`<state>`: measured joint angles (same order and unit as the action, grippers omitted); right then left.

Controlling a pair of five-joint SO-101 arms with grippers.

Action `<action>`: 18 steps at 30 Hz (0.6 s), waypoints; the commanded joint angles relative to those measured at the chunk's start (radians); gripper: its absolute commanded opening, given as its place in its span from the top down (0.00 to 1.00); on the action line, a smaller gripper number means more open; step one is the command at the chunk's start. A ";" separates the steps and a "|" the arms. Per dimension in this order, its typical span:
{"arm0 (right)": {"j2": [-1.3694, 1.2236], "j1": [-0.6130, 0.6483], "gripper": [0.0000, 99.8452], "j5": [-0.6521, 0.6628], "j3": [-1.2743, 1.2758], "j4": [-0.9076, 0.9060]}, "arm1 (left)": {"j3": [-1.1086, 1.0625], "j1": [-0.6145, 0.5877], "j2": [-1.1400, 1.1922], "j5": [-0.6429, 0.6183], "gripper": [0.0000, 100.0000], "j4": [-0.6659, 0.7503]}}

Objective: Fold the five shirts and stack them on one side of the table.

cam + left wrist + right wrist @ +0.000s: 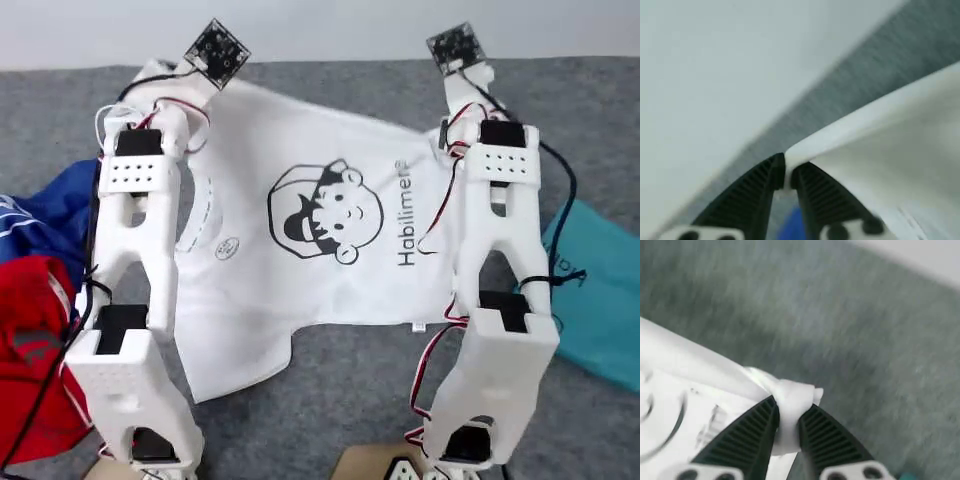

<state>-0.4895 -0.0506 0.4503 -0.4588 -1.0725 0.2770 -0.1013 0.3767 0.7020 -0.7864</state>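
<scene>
The white shirt [300, 290] is lying print-up mid-frame on the grey bench [350, 400], its long axis running left to right. The left gripper [787, 172] is pinching its upper-left edge and the right gripper [789, 412] its upper-right corner, both jaws clamping cloth, with the shirt's body stretching lower in the frame from both.

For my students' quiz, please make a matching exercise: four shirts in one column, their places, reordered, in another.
1 white shirt; 2 red shirt; 3 blue shirt; 4 teal shirt.
a beside the right arm; b between the arms, held by left gripper and right gripper; c beside the left arm, near its base; d beside the left arm, farther back.
Pairs: 1-b; 2-c; 3-d; 4-a.
</scene>
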 commanded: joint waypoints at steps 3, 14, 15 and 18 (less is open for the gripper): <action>0.047 0.001 0.99 0.011 -0.057 -0.217 | 0.048 0.017 -0.123 0.049 0.99 -0.370; 0.099 0.001 0.99 0.011 -0.057 -0.585 | 0.048 0.014 -0.210 0.281 0.99 -0.881; 0.099 0.001 0.99 0.011 -0.057 -0.618 | 0.048 0.014 -0.222 0.290 0.99 -0.922; 0.099 0.001 0.99 0.012 -0.057 -0.719 | 0.015 0.009 -0.265 0.296 0.99 -0.970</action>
<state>-0.4618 -0.0537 0.4519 -0.4588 -1.7031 0.2877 -0.0859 0.1972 0.9858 -1.6993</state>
